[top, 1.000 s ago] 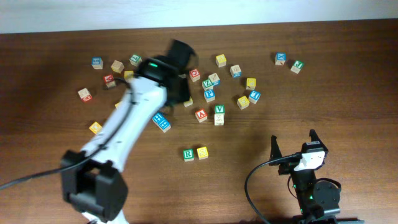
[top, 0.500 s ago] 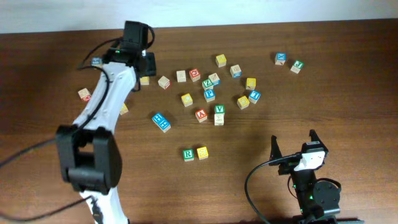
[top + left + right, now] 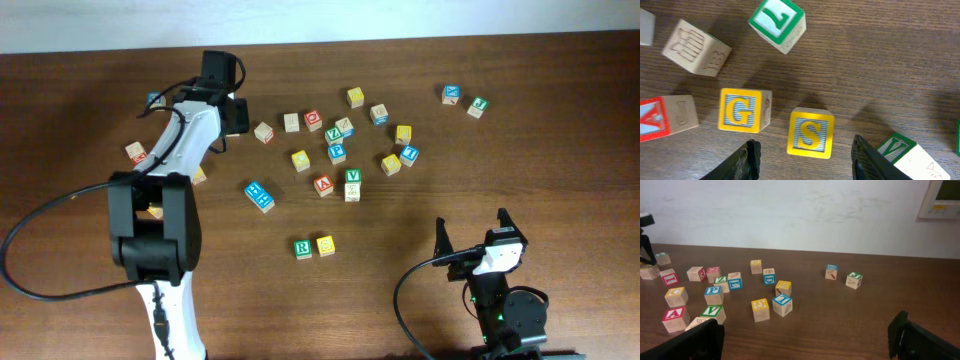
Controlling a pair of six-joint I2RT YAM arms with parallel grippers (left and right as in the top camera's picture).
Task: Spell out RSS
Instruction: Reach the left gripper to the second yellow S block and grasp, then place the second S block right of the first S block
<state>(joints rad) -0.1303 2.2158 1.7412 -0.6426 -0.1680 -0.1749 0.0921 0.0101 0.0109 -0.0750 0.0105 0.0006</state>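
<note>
A green R block (image 3: 302, 248) lies at the front middle of the table, a small gap from a yellow block (image 3: 325, 245) on its right whose letter I cannot read. My left gripper (image 3: 230, 104) is open at the back left of the table. In the left wrist view its fingers (image 3: 806, 150) straddle a yellow S block (image 3: 810, 132) from above without touching it. A yellow G block (image 3: 742, 110) lies just left of the S. The S block is hidden under the gripper in the overhead view. My right gripper (image 3: 472, 235) is open and empty at the front right (image 3: 805, 330).
Several letter blocks are scattered over the back middle, among them a red A (image 3: 323, 184), a green V (image 3: 352, 176) and a blue block (image 3: 259, 195). A green block (image 3: 777, 20) and a plain wood block (image 3: 696, 47) lie beyond the S.
My left arm has swung from over the middle cluster to the back left of the table and settled over the S block. The right arm has not moved.
</note>
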